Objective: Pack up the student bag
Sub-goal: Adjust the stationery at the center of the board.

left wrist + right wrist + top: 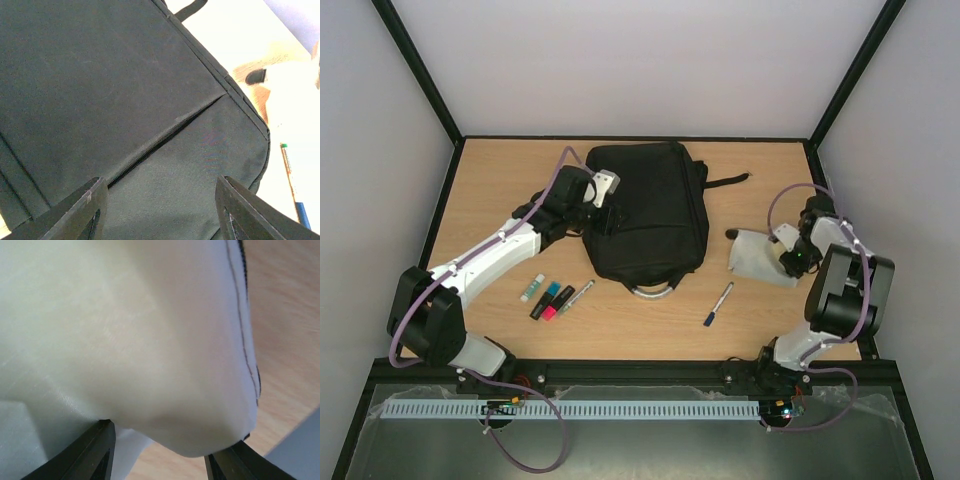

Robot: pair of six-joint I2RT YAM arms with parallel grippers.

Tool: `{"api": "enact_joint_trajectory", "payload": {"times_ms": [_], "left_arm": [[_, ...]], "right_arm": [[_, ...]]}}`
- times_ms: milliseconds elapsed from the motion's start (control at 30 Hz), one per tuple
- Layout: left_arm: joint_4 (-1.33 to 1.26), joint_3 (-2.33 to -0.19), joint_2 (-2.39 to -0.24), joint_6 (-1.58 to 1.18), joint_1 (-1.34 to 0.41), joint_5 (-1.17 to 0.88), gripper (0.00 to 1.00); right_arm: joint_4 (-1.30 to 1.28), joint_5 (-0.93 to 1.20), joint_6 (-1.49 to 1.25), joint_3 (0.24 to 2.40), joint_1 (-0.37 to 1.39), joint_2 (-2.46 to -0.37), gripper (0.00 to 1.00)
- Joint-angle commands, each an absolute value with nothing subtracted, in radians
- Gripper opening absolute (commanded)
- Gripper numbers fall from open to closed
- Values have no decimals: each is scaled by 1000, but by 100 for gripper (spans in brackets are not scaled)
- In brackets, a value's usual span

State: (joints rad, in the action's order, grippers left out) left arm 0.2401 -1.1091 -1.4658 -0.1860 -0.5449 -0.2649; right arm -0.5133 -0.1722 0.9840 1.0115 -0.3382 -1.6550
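Note:
The student bag (645, 215) is a big black fabric bag lying flat in the middle of the table, its grey handle (655, 290) toward me. My left gripper (608, 215) hovers open over the bag's left side. In the left wrist view its fingers (95, 205) straddle bare bag fabric (100, 75) below a shut zip (160, 142). On the right lies a white pouch (757, 255). My right gripper (788, 258) is at its right edge, and the pouch (125, 330) bulges between the two fingers, which stand wide open.
Left of the handle lie highlighters (532, 288) (550, 312), a black marker (561, 298) and a silver pen (582, 295). A blue pen (718, 304) lies between the handle and the pouch, and shows again as a pen (292, 185) in the left wrist view. A black strap (728, 182) trails off the bag's right side.

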Motion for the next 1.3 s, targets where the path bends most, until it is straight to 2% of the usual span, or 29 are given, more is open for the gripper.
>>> {"api": "enact_joint_trajectory", "payload": {"times_ms": [0,167,300,467,600,867,1267], "left_arm": [[215,-1094,-1449,-182,-552,-279,61],[215,-1096,-1459,-182,-552,-278,62],[217,-1095,-1467,-183,-555,-280,62],[222,-1102,-1482,-181,-562,-292,62],[227,-1113,-1496,-176,-579,-322,61],[286,-1161,-1513,-137,-653,-333,61],[287,-1153,-1521,-140,-689,-330,61]], "right_arm": [[-708,-101,1026,910,-268,-1532,49],[-933,82,1048,930,-221,-1417,54],[-1062,68,1037,1043,-221,-1407,54],[-1076,76,1034,1162,-221,-1393,54],[-1068,174,980,1237,-221,-1515,56],[-1057,328,952,1341,-221,-1764,70],[-931,312,939,1289,-221,-1899,72]]}}
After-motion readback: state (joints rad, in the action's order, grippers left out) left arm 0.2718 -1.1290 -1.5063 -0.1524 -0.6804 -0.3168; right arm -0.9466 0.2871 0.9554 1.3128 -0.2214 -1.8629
